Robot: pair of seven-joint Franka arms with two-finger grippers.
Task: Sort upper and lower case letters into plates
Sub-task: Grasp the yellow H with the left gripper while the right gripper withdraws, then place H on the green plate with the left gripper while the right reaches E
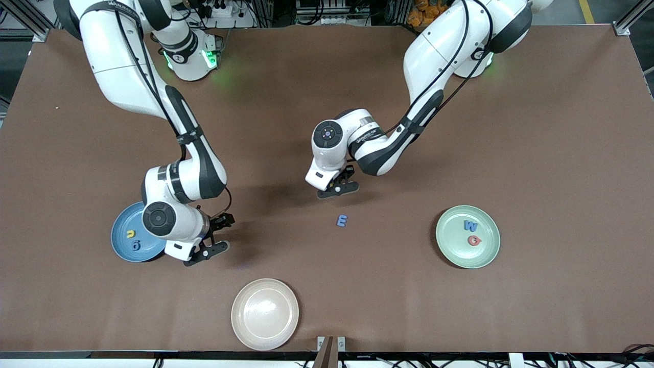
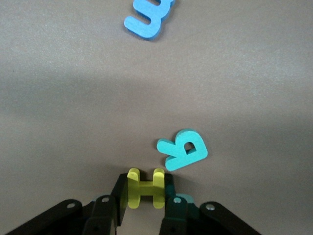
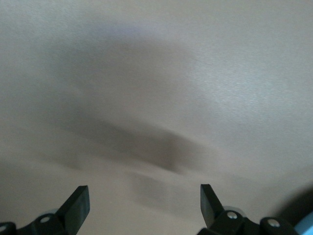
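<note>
In the front view, the left end effector (image 1: 338, 190) hangs low over the middle of the brown table (image 1: 562, 153), and a blue letter E (image 1: 342, 221) lies on the table just nearer the camera than it. The mint green plate (image 1: 467, 236) toward the left arm's end holds a blue W (image 1: 470, 225) and a red G (image 1: 474, 240). The right end effector (image 1: 208, 249) sits just beside the sky blue plate (image 1: 134, 232), which carries a yellow letter (image 1: 131, 234) and a blue letter (image 1: 136, 246). A cream-beige plate (image 1: 264, 314) lies nearest the camera. In the left wrist view, the left end effector (image 2: 145, 196) is clamped on a yellow letter H (image 2: 145, 188), its fingers (image 2: 120, 198) pressing each side of it; a teal letter (image 2: 183, 149) lies flat on the table just beside the H, and the blue E (image 2: 148, 18) lies well apart from both. In the right wrist view, the right end effector (image 3: 145, 205) has its fingers (image 3: 78, 203) spread wide apart over bare table, holding nothing.
</note>
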